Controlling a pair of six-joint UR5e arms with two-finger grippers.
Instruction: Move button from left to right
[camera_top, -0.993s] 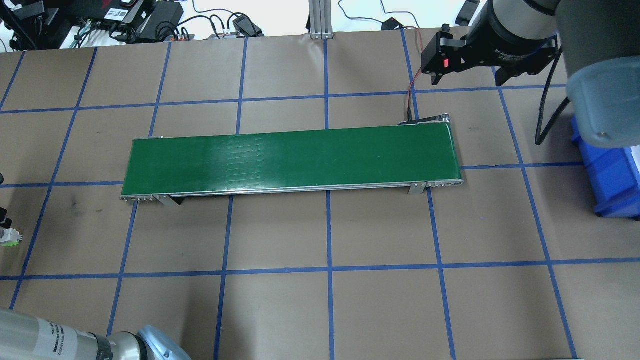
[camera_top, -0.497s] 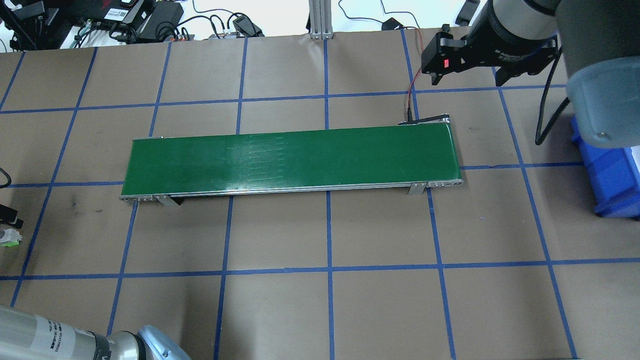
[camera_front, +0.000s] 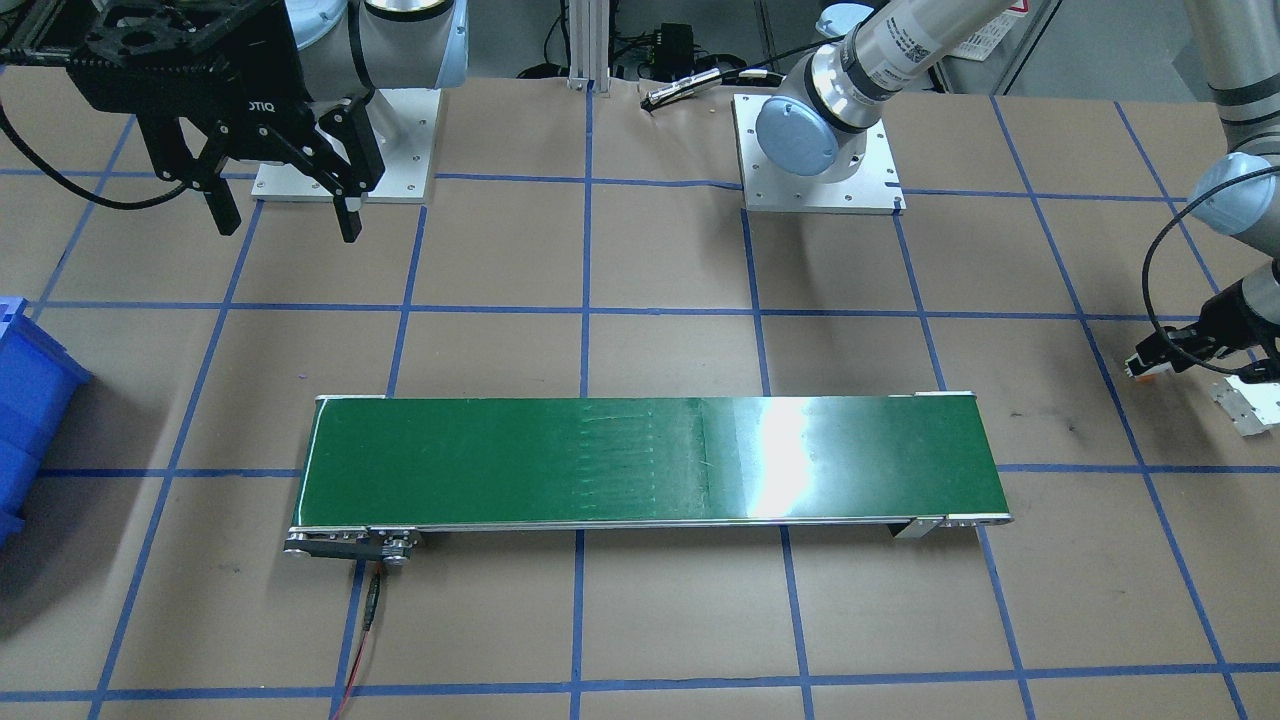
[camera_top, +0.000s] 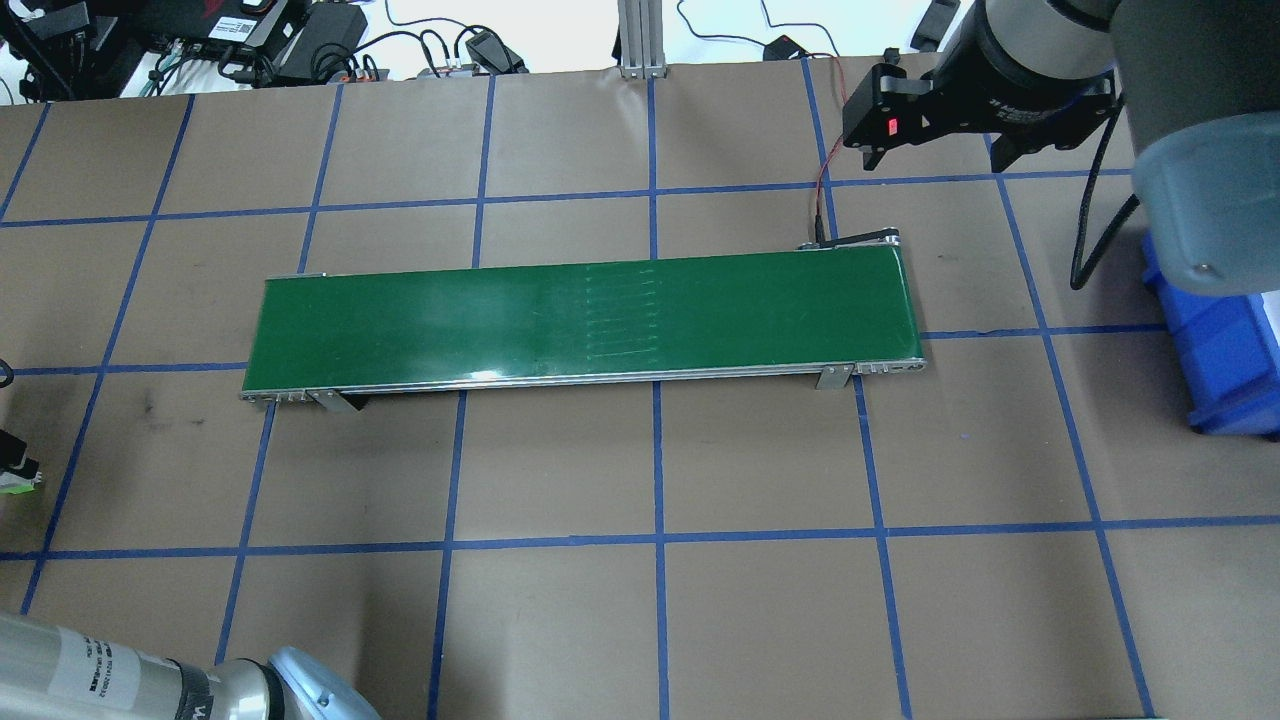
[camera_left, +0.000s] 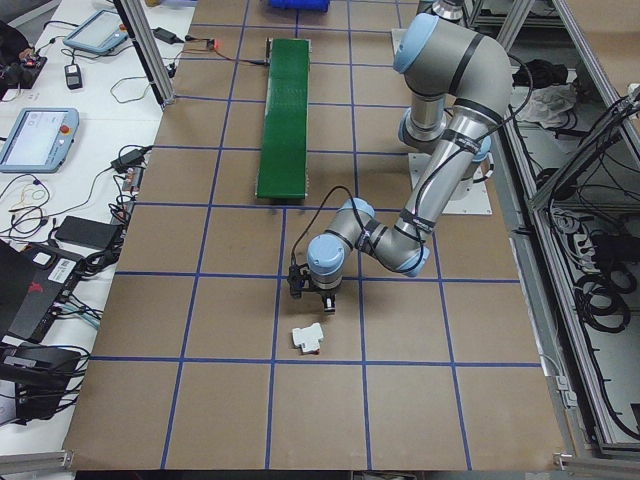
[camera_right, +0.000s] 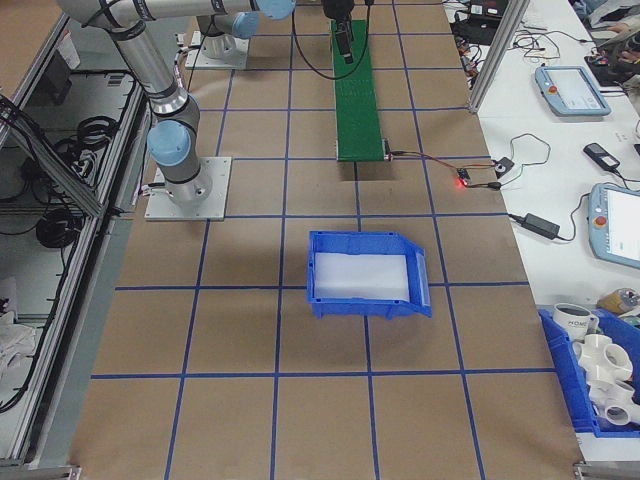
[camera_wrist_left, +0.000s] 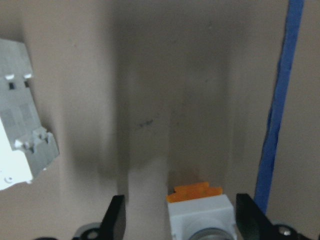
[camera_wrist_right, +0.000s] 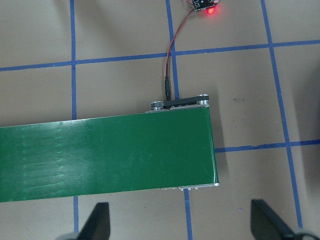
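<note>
Left wrist-mounted view gives me the left claw (camera_wrist_left: 180, 225) looking straight down: its two dark fingers (camera_wrist_left: 114, 216) stand apart, and the button (camera_wrist_left: 200, 210) sits between them, nearer the right-hand finger. I cannot tell from here whether either pad actually touches it, so I cannot say if it is pinched. What I see of the button is a white-grey block with an orange-red tab at its far edge and a rounded grey rim at the bottom of the picture; its cap is cut off. In the overhead exterior view a sliver of green and white shows at the far left edge (camera_top: 18, 482). Below the claw is the brown paper surface (camera_wrist_left: 165, 90), with a blue tape line (camera_wrist_left: 280, 100) running beside it and a flat white bracket (camera_wrist_left: 20, 135) lying apart.

Further out, the green conveyor (camera_top: 580, 320) lies across the middle of the surface, well apart from the button.

The right claw (camera_front: 283, 215) hangs above the surface near the conveyor's other end, its fingers spread wide with nothing between them. A blue bin (camera_right: 365, 272) sits beyond that end.
</note>
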